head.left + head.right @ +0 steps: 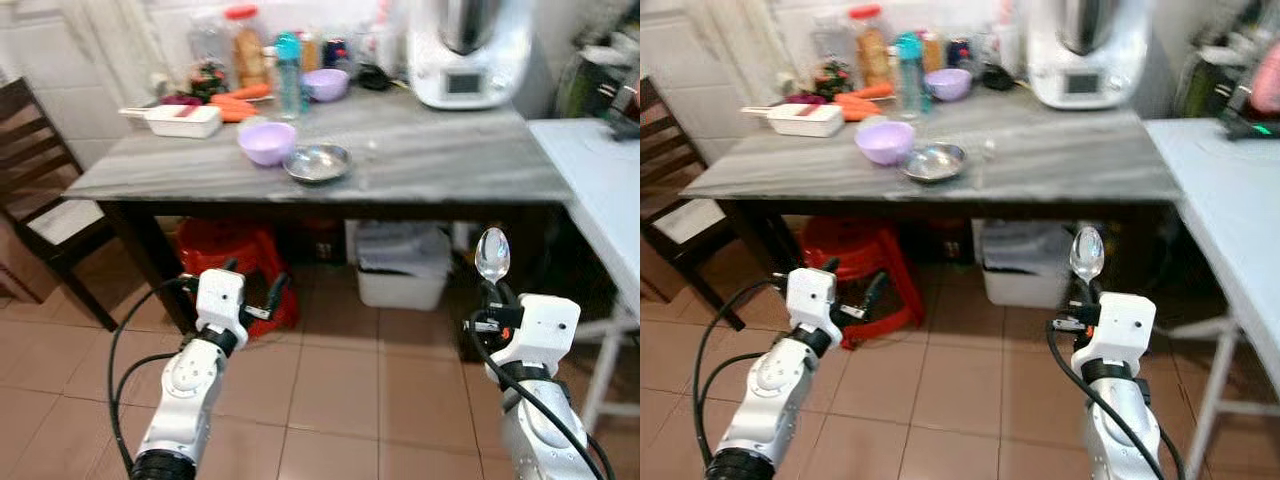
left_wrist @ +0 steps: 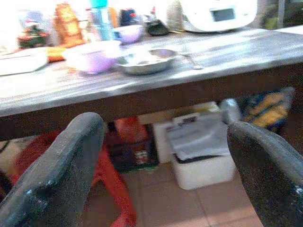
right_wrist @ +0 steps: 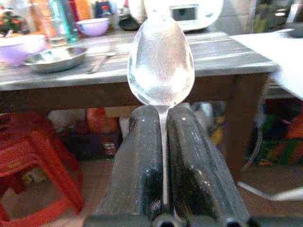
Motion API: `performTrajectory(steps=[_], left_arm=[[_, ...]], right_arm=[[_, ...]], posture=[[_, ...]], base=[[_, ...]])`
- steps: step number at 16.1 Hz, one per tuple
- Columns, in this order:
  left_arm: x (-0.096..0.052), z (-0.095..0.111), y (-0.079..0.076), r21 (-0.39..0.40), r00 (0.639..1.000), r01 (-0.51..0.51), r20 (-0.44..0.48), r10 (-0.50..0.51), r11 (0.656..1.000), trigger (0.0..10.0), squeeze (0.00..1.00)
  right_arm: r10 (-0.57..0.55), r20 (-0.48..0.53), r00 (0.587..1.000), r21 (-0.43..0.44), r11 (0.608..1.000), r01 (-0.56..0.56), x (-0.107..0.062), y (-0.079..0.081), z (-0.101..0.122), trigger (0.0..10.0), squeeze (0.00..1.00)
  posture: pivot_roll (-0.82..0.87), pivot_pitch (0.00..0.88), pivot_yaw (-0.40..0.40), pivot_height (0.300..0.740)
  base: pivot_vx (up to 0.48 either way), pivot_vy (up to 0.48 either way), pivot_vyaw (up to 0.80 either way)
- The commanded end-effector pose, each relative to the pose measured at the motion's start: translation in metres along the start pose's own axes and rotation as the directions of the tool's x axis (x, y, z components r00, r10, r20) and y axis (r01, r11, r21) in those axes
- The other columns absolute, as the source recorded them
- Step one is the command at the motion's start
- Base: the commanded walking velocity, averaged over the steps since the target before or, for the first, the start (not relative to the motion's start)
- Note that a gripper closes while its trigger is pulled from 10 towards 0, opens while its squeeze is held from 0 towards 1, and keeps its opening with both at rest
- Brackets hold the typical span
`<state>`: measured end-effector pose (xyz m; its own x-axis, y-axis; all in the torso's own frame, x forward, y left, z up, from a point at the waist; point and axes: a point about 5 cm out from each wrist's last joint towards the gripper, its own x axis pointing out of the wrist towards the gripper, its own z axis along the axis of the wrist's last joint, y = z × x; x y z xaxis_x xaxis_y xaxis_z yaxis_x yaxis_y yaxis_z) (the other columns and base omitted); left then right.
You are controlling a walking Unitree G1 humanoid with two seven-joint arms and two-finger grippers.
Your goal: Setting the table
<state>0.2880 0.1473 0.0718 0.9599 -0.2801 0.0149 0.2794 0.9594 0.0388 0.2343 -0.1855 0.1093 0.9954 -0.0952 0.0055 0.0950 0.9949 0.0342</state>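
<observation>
In the left eye view, a spoon [image 1: 492, 254] is seen standing bowl-up out of the right gripper [image 1: 497, 300], held low in front of the worktop [image 1: 440, 160], while the left gripper [image 1: 255, 290] is at the other side with nothing in it. On the worktop a lilac bowl [image 1: 266, 141] and a shallow steel dish [image 1: 317, 162] stand just beside each other, perhaps touching; a second lilac bowl [image 1: 326, 84] sits further back near a teal bottle [image 1: 288, 72], and a white tray [image 1: 183, 120] lies beside some carrots [image 1: 238, 104]. What the bowls hold cannot be made out; the dish looks empty. In the right eye view the same layout is repeated, and a white bin [image 1: 1025, 262] is seen under the worktop beside a red stool [image 1: 855, 262]. In the left wrist view the two black fingers [image 2: 61, 165] are shown well apart, with the floor and worktop beyond them. In the right wrist view the fingers [image 3: 137, 165] are pressed together on the spoon's thin handle just below its bowl. The spoon is judged to be light, stiff and smooth metal, so it may pivot or slip in so narrow a pinch; a hold on the handle is right, and gentle motion is called for.
</observation>
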Motion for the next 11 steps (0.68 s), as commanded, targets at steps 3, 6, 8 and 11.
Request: performTrajectory(steps=[3,6,8,11], left_arm=[[0.0024,0.0026,0.0046,0.001,1.000,-0.004,0.006,0.004,1.000,10.0,0.00],[0.0038,0.0031,0.0027,-0.001,1.000,0.003,0.007,-0.003,1.000,10.0,0.00],[0.0040,0.0031,0.0021,-0.002,1.000,0.007,0.008,-0.007,1.000,10.0,0.00],[0.0054,0.0032,0.0014,-0.004,1.000,0.012,0.008,-0.012,1.000,10.0,0.00]], right_arm=[[0.022,0.020,1.000,0.009,1.000,-0.022,0.0025,0.0071,0.0047,10.0,0.00],[0.021,0.020,1.000,0.010,1.000,-0.021,0.0032,0.0068,0.0048,10.0,0.00],[0.019,0.020,1.000,0.010,1.000,-0.020,0.0035,0.0068,0.0044,10.0,0.00],[0.019,0.019,1.000,0.010,1.000,-0.019,0.0042,0.0073,0.0042,10.0,0.00]], posture=[[-0.14,0.000,0.080,0.740],[-0.14,0.000,0.081,0.740],[-0.14,0.000,0.081,0.740],[-0.14,0.000,0.083,0.740]], base=[[0.385,0.000,0.00],[0.385,0.000,0.00],[0.388,0.000,0.00],[0.390,0.000,0.00]])
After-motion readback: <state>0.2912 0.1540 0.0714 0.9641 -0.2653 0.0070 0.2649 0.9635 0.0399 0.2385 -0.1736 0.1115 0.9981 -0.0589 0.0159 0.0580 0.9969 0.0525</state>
